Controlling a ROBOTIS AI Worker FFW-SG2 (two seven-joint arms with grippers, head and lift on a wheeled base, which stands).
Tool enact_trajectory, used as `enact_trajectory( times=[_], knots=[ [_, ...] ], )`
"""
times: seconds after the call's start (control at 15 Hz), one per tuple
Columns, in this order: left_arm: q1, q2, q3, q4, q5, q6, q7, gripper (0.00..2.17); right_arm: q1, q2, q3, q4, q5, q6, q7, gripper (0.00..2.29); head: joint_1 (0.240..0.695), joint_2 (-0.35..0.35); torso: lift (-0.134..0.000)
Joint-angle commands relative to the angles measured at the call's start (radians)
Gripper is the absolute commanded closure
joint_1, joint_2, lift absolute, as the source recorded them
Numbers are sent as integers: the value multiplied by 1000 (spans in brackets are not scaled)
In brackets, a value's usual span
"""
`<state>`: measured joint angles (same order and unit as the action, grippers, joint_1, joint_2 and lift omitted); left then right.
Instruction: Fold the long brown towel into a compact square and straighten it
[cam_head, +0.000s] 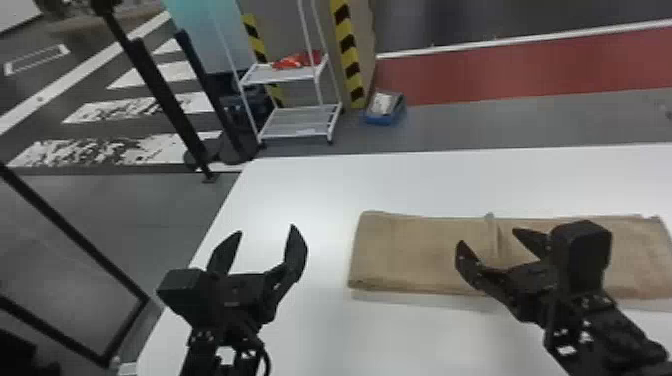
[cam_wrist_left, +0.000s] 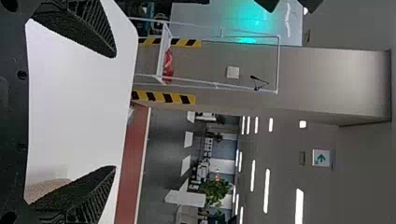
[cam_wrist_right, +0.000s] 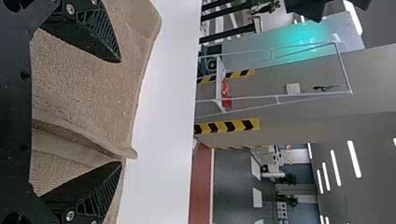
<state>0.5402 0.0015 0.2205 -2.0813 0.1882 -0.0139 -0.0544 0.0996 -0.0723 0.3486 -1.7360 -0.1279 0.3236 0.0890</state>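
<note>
The brown towel (cam_head: 415, 252) lies as a long flat strip across the right half of the white table, with a raised crease near its middle. Over that middle part, my right gripper (cam_head: 487, 235) stands open, its fingers apart. My left gripper (cam_head: 265, 230) is open above bare table, left of the towel's left end. In the left wrist view, my left gripper (cam_wrist_left: 115, 112) has a corner of the towel (cam_wrist_left: 46, 189) beyond one finger. The right wrist view has the towel (cam_wrist_right: 88, 79) and its ridge behind my right gripper (cam_wrist_right: 121, 112), which holds nothing.
The white table (cam_head: 300, 190) has its left edge beside my left arm and its far edge behind the towel. Past it on the floor stand a white shelf cart (cam_head: 295, 122), a blue box (cam_head: 385, 107) and black posts at the left.
</note>
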Motion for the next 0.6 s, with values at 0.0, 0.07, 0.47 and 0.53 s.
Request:
enact_trajectory(
  times=[0.0,0.07,0.47,0.53],
  knots=[
    [1,-4,2,26,25,-24,-18,22,-5,8,-5,3,13,65,0,113,695,350,-126],
    [0,-4,0,35,27,-36,-21,22,-5,8,-10,3,13,75,0,113,695,350,-126],
    [-69,-4,-20,113,34,-30,-58,26,-3,12,-36,32,31,84,0,137,695,334,-126],
    [-83,-4,-30,125,34,-27,-59,29,-3,16,-40,32,44,84,0,151,695,327,-126]
  ],
)
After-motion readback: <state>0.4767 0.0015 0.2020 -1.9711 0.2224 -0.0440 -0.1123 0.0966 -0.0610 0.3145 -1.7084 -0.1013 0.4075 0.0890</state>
